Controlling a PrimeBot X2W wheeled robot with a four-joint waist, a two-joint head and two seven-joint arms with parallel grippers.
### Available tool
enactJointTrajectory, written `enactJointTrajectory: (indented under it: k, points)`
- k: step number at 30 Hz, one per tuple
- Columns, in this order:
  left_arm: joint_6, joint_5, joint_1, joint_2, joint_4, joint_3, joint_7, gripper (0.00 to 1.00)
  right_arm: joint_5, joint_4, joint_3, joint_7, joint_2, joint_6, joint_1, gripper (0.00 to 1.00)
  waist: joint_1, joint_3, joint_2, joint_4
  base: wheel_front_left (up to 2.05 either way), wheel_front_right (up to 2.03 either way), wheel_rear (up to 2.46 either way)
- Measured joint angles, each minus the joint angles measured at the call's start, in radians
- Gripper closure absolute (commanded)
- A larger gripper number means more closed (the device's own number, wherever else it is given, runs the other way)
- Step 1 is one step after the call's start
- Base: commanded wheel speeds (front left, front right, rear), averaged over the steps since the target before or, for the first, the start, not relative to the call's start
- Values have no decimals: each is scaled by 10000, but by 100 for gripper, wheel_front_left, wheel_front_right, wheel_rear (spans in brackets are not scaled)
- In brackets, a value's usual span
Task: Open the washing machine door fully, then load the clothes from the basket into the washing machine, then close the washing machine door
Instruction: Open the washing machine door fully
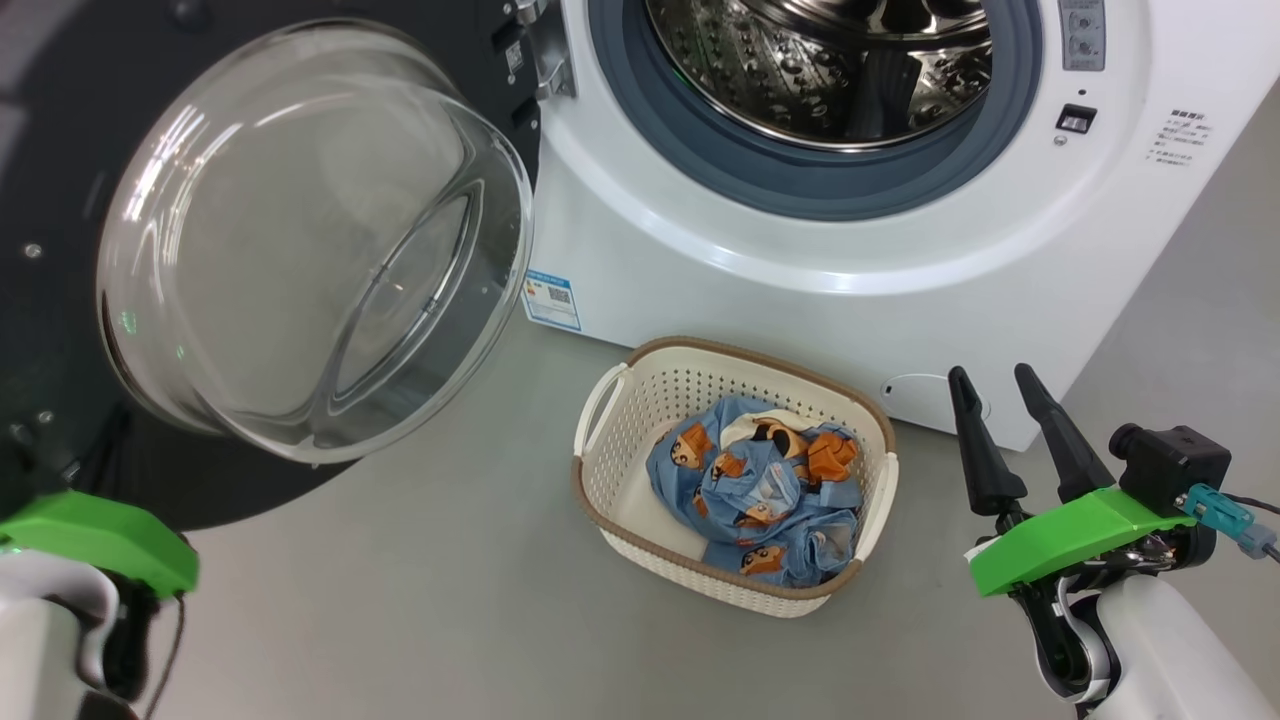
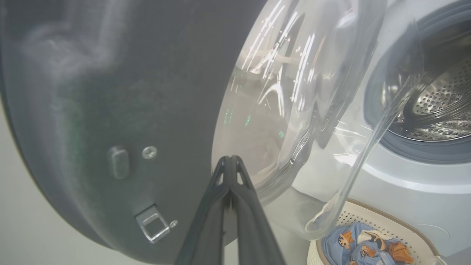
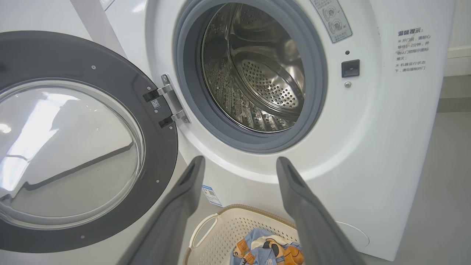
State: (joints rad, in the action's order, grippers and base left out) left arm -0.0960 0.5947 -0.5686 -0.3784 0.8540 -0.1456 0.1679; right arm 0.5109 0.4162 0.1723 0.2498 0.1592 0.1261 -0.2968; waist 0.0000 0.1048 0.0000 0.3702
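The washing machine [image 1: 800, 290] stands with its steel drum [image 1: 830, 60] exposed. Its door [image 1: 60, 150] is swung out to the left, with the clear glass bowl [image 1: 310, 250] facing me. The cream basket [image 1: 740, 350] sits on the floor before the machine, holding the blue bear-print clothes [image 1: 765, 490]. My right gripper [image 1: 990, 372] is open and empty to the right of the basket; in the right wrist view it [image 3: 241, 162] points at the drum opening above the basket [image 3: 235, 208]. My left gripper [image 2: 230, 159] is shut and empty, close to the door's inner face [image 2: 92, 92] beside the glass.
Grey floor spreads around the basket. The door's hinge [image 1: 545, 60] is at the machine's upper left and its latch [image 2: 152, 222] on the rim near my left fingers. A blue label sticker [image 1: 551, 300] and a round cover [image 1: 915, 395] mark the machine's lower front.
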Motion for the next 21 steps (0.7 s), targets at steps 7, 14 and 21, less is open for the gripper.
enactJointTrajectory:
  k: [7, 14, 21]
  points:
    - [142, 2, 1002, 282, -1407, -151, 98, 56, 15, 4, 61, 0, 2, 0, 60, 0, 0, -258, 0, -176, 0, 0, 0]
    - [639, 12, 2150, 546, -3333, -303, 84, 0, 15, -6, 159, 0, 4, 0, 254, 0, 0, -493, 0, -605, 0, 0, 0]
    - [1076, 13, 3091, 828, -4987, -522, -119, 0, 31, -48, 255, 0, 13, 0, 359, 0, 0, -634, 0, -1227, 0, 0, 0]
